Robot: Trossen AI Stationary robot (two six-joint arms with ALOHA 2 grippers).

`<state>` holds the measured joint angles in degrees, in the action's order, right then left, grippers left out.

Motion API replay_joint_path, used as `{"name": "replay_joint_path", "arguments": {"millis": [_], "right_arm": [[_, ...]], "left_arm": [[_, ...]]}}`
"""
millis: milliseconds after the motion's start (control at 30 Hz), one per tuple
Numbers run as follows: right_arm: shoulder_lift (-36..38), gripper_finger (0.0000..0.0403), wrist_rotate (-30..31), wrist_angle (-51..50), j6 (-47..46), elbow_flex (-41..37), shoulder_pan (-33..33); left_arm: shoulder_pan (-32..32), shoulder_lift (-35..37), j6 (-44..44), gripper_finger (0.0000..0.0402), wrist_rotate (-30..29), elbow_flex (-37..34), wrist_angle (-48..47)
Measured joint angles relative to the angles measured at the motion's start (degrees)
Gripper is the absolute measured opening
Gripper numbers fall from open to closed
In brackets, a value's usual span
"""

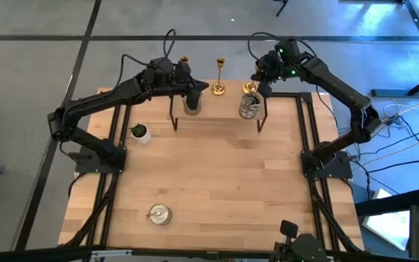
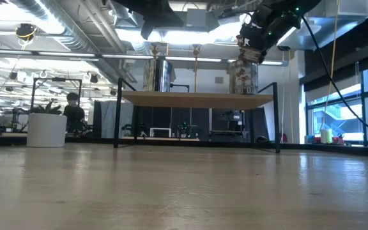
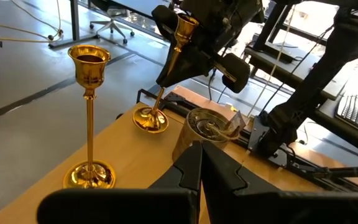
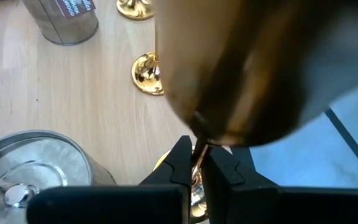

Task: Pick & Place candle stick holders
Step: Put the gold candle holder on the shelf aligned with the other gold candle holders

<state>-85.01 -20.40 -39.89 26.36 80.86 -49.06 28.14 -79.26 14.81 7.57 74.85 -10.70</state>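
Note:
A raised wooden shelf [image 1: 217, 125] stands at the table's far edge. On it are two upright gold holders [image 1: 184, 61] [image 1: 220, 77] and two silvery-glass holders [image 1: 192, 103] [image 1: 249, 108]. A third silvery-glass holder [image 1: 158, 215] sits on the table near the front left. My right gripper [image 1: 255, 81] is shut on a third gold holder [image 3: 168, 78], which leans. My left gripper [image 1: 197, 91] is shut and empty above the left silvery-glass holder; its closed fingers show in the left wrist view [image 3: 199, 152]. My right gripper pinches the gold holder's slim stem [image 4: 197, 163] between its two fingers, which lie across the stem. The holder is tilted, its cup [image 3: 186, 25] leaning toward the table's right. Its round base [image 3: 151, 119] is down at the shelf top.
A tiny white pot with a green plant [image 1: 140, 132] stands on the table left of the shelf. The shelf's black legs [image 1: 174, 120] [image 1: 262, 120] reach down to the table. Bare wood lies between the shelf and the front holder.

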Motion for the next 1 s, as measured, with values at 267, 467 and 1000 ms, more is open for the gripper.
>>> {"name": "replay_joint_path", "arguments": {"millis": [267,467,1000], "right_arm": [[-0.02,0.0015,-1.88,1.52,-0.07,0.00,0.03],[-0.02,0.0015,-1.88,2.34,-0.25,-1.09,0.02],[-0.07,0.0015,-1.73,3.06,-0.32,-2.27,0.02]], "left_arm": [[0.00,0.00,0.00,0.0002,0.00,0.00,-0.59],[-0.01,0.00,-0.01,0.0002,0.00,0.00,-0.70],[0.00,-0.02,0.01,0.0002,-0.01,0.00,-0.72]]}}
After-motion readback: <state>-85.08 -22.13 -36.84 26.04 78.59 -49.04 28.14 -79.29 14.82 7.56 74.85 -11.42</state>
